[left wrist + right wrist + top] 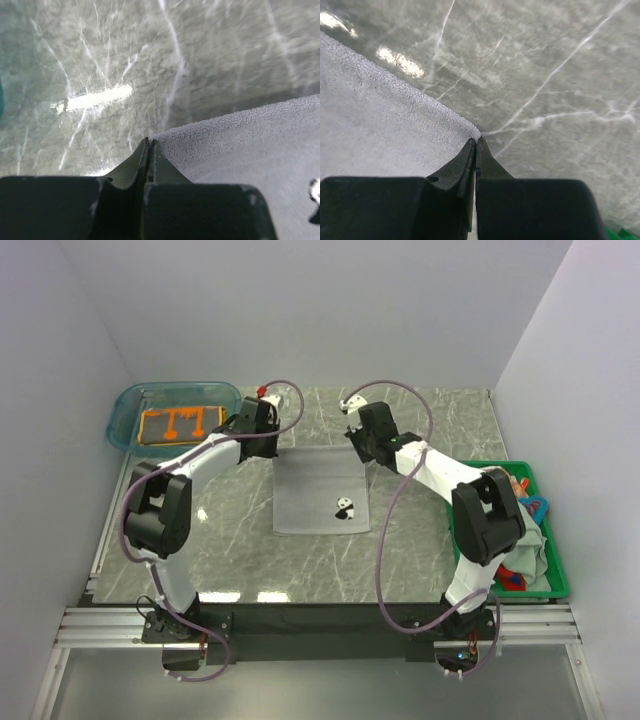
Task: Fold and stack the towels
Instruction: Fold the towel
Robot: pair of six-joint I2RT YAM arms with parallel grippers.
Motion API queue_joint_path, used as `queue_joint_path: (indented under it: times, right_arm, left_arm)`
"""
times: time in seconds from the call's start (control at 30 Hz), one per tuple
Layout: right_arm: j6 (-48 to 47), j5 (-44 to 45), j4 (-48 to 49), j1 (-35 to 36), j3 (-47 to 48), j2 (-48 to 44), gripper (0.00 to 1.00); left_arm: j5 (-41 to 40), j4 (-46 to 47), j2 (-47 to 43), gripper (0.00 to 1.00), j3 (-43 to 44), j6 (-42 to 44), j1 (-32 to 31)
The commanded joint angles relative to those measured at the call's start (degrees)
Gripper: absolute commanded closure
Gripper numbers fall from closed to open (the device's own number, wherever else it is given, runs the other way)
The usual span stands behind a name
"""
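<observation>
The grey marble-patterned table [220, 540] carries a pale grey towel [320, 485] near its middle, its far edge lifted by the grippers, a small panda print [346, 508] at the near right corner. A clear teal tub [122, 418] sits at the far left corner, and a green crate [556, 575] sits at the right edge.

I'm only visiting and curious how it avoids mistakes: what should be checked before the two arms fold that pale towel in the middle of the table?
1. Left gripper shut on a far corner of the pale grey-white cloth towel with the panda print: ok.
2. Right gripper shut on the other far corner: ok.
3. Towel's near part flat on the grey marble table: ok.
4. Nothing lying on the towel's near half: ok.
5. Folded orange-brown towel sits in the clear teal plastic tub, out of the way: ok.
6. Grip firm enough to lift: cannot tell.
</observation>
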Motion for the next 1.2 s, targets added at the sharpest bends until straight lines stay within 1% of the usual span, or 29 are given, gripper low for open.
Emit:
queue_joint_path:
  times: [0.0,0.2,0.33,0.53,0.7,0.9,1.07,1.17]
  right_arm:
    - [-0.7,6.1,1.9,-0.3,-3.5,-5.1,1.00]
    - [0.8,10.2,5.1,1.6,-10.3,-9.4,1.00]
    - [2.6,12.4,7.9,3.1,-14.6,-12.4,1.00]
    - [5.4,15.2,8.9,5.5,-20.0,-15.9,1.00]
    - [7.6,17.4,9.5,6.7,-24.5,-18.9,1.00]
    - [9.3,21.1,10.3,9.3,-27.5,-22.4,1.00]
    - [12.3,24.4,7.9,11.1,-28.8,-23.6,1.00]
    - [16.5,24.9,5.2,11.5,-28.8,-23.9,1.00]
  left_arm:
    - [-2.2,1.7,-5.1,0.99,-2.5,1.5,1.2]
    - [-1.8,5.1,-10.7,0.99,-9.5,-1.2,-0.5]
    - [-2.9,6.8,-13.4,0.99,-13.8,-3.5,-3.1]
    - [-6.3,7.7,-16.5,0.99,-19.9,-8.1,-5.9]
    - [-10.1,7.7,-20.1,0.99,-25.1,-12.9,-6.3]
    - [-11.2,6.3,-22.3,0.99,-27.9,-16.7,-7.0]
    - [-11.8,5.2,-23.8,0.99,-29.4,-19.2,-8.4]
    - [-12.6,4.1,-24.2,0.99,-30.6,-20.7,-8.7]
